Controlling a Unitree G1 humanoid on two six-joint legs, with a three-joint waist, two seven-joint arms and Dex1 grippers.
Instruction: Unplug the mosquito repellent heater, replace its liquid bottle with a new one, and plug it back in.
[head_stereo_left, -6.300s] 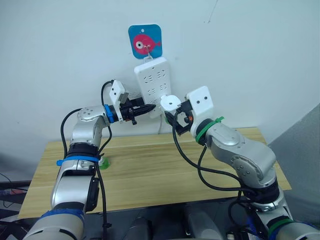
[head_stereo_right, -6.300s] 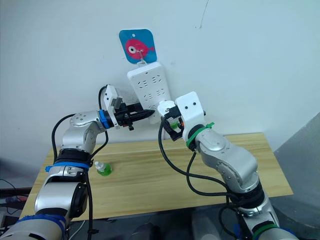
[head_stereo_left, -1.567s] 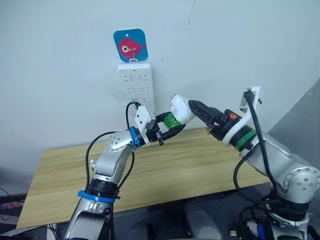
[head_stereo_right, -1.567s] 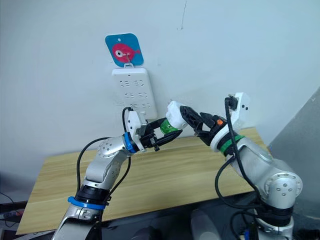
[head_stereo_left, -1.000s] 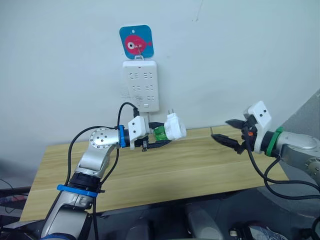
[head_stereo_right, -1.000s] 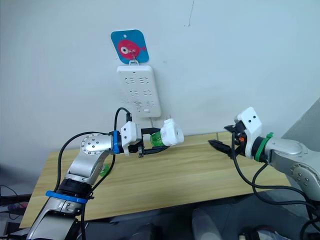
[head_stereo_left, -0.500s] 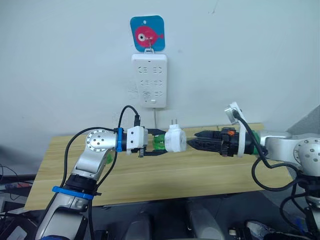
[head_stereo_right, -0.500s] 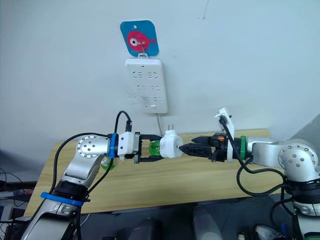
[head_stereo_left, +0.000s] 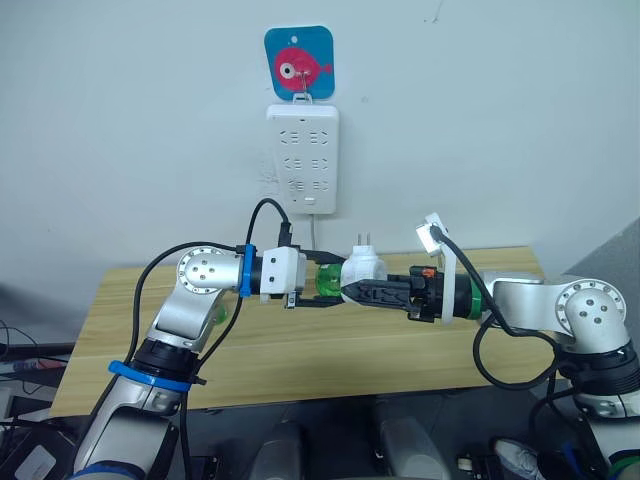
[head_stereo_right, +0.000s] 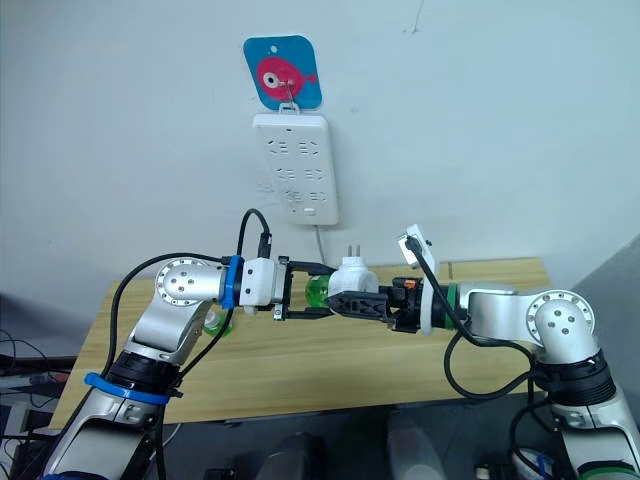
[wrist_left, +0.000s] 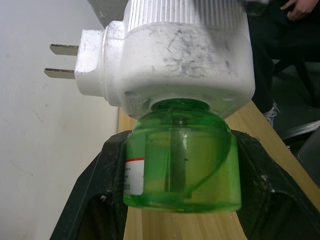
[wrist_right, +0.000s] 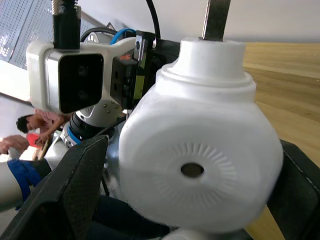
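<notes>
The mosquito repellent heater (head_stereo_left: 361, 270) is hanging in the air above the wooden table (head_stereo_left: 300, 350), unplugged, its two prongs (head_stereo_left: 364, 240) pointing up, well below the power strip (head_stereo_left: 304, 158) on the wall. The left gripper (head_stereo_left: 322, 287) is clamping the green liquid bottle (wrist_left: 179, 156) screwed into it. The right gripper (head_stereo_right: 352, 300) is closing its fingers around the white body from the opposite side.

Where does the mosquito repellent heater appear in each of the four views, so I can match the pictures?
Left eye view: mosquito repellent heater at centre, between the two grippers, below the power strip.
Right eye view: centre, prongs up.
Left wrist view: across the top, above the green bottle.
Right wrist view: centre, vented face forward.
Shared landmark: its metal prongs.
</notes>
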